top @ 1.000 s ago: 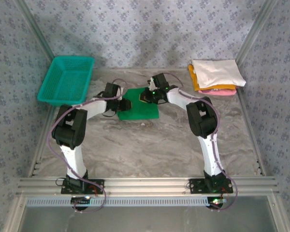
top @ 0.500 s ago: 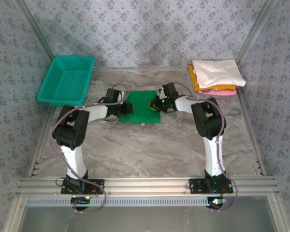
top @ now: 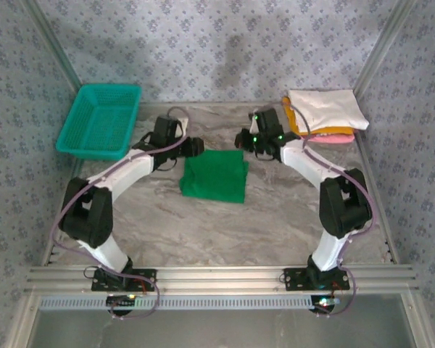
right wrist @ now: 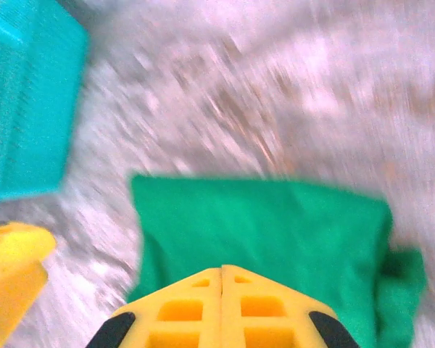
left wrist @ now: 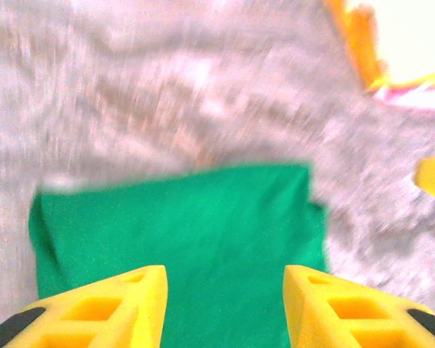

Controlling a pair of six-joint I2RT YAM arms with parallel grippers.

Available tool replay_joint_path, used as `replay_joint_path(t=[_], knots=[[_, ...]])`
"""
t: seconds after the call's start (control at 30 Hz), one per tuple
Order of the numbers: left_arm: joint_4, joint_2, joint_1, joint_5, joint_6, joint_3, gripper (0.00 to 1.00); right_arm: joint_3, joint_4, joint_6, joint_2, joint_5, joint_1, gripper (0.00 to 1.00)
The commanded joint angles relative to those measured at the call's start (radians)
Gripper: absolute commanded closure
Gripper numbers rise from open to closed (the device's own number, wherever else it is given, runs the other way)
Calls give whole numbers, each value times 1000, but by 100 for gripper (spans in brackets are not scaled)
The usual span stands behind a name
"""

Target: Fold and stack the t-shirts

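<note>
While the folded green t-shirt (top: 214,175) lies flat in the middle of the table (top: 203,225), my left claw (left wrist: 225,304) hovers near its far left corner, fingers parted and empty. My right claw (right wrist: 221,293) hangs off its far right corner, pressed shut on nothing. At the far right sits the stack of white, orange and pink t-shirts (top: 325,112).

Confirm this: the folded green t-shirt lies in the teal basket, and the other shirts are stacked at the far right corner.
Wrong: the green t-shirt lies on the table, outside the teal basket; the top external view shows it. The other shirts are stacked at the far right corner.
</note>
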Motion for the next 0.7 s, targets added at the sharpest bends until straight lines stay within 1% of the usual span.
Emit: replay_joint_path(t=[0.0, 0.03, 0.07, 0.1, 0.13, 0.17, 0.23, 0.3, 0.37, 0.43, 0.57, 0.67], knots=[[-10, -63, 22, -21, 13, -15, 51, -20, -73, -12, -22, -5, -49, 98], [14, -80, 39, -1, -2, -54, 49, -77, -56, 4, -51, -7, -64, 86], [28, -89, 52, 13, -11, -92, 47, -144, -34, 14, -84, -16, -82, 71], [11, -87, 61, 16, -16, -110, 46, -204, -19, 21, -109, -27, -97, 60], [-29, -72, 69, 30, -10, -113, 49, -276, 5, 26, -128, -53, -115, 50], [-63, -53, 69, 43, 7, -111, 53, -322, 24, 30, -134, -93, -127, 43], [-96, -24, 61, 26, 19, -119, 54, -357, 32, 31, -115, -151, -142, 41], [-59, -7, 58, 23, 22, -151, 54, -365, 37, 31, -82, -209, -146, 39], [-63, 23, 60, 14, 20, -153, 53, -370, 48, 31, -64, -243, -140, 36], [-80, 53, 54, 14, 26, -144, 52, -395, 68, 74, -64, -236, -123, 29], [-68, 104, 41, -23, 40, -170, 51, -441, 115, 101, -42, -224, -82, 24], [-108, 168, 41, -38, 31, -148, 52, -466, 164, 134, 8, -250, -64, 24]])
